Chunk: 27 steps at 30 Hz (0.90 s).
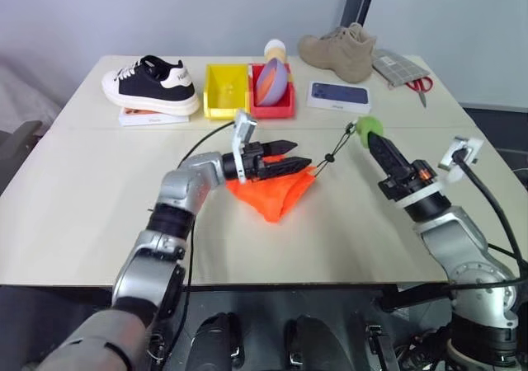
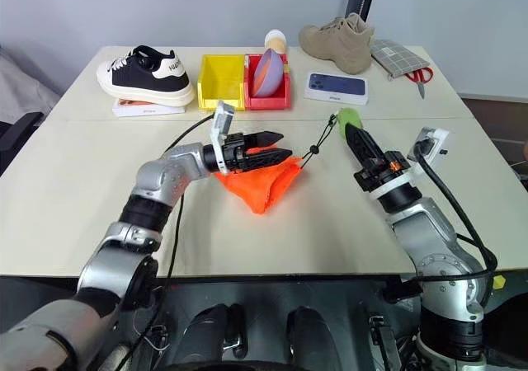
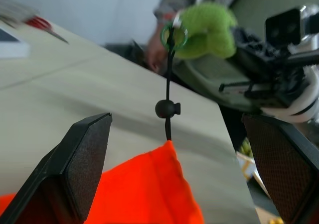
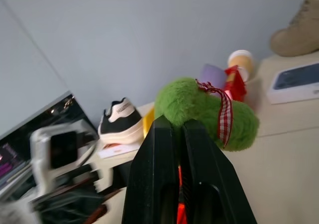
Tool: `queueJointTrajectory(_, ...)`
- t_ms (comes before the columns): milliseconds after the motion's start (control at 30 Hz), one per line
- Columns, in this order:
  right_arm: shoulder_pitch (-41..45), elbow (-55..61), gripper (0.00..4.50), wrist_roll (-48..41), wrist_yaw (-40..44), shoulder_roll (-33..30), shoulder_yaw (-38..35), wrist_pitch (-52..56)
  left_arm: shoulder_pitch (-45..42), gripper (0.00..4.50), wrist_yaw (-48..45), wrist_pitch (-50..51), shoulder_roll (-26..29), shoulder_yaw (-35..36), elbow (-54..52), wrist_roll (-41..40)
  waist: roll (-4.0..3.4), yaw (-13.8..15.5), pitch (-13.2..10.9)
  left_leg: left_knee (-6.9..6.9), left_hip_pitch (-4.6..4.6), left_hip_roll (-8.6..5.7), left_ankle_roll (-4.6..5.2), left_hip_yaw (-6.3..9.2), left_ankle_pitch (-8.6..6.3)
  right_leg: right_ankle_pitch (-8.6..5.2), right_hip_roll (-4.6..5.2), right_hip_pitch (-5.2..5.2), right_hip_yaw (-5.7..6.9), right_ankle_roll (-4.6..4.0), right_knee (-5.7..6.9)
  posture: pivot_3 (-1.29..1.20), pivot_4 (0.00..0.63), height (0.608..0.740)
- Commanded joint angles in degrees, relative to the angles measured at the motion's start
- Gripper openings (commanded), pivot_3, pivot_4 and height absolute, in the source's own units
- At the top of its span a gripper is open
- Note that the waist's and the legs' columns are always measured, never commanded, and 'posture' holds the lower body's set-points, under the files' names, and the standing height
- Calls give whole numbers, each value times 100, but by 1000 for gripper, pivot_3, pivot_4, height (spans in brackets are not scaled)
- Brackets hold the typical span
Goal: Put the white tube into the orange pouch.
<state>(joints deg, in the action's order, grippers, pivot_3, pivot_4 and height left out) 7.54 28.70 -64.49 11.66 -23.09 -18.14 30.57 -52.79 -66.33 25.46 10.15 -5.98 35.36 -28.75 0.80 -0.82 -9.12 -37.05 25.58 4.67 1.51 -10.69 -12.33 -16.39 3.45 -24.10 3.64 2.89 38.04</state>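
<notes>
The bright orange soft fabric pouch (image 1: 274, 192) lies on the pale surface (image 1: 82, 198), just under the left gripper (image 1: 290, 161), whose fingers (image 3: 75, 169) are spread. The right gripper (image 1: 373, 143) is clenched on the fuzzy green tag (image 1: 369, 127).

Orange pouch (image 1: 275, 193): upper part hidden behind left gripper (image 1: 290, 162); lower part cut off by frame edge in left wrist view. Cream bottle (image 1: 275, 50) mostly hidden behind red bin (image 1: 285, 105). Person's hand (image 3: 155, 52) blurred.
</notes>
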Motion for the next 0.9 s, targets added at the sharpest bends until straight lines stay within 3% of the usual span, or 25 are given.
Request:
queueJointTrajectory(33, -112, 454, 0, 45, 164, -102, 68, -17, -356, 4460, -460, -342, -139, -64, 480, 248, 1, -3, 0, 0, 0, 0, 0, 0, 0, 0, 1, -1, 0, 0, 0, 0, 150, 740)
queueJointTrajectory(433, -284, 670, 0, 76, 293, -155, 123, -19, -901, 4460, -601, -935, -598, 119, 1582, 795, 3, -5, -2, -2, 8, 0, 2, 3, -1, -1, 2, -8, 0, -2, 0, 0, 150, 740)
queueJointTrajectory(900, -372, 656, 0, 90, 494, -193, 148, -18, -895, 4460, -546, -1018, -767, 296, 1674, 954, 3, -4, -2, -5, 12, -1, 3, 5, -1, 0, 2, -10, 1, -1, 1, 0, 150, 740)
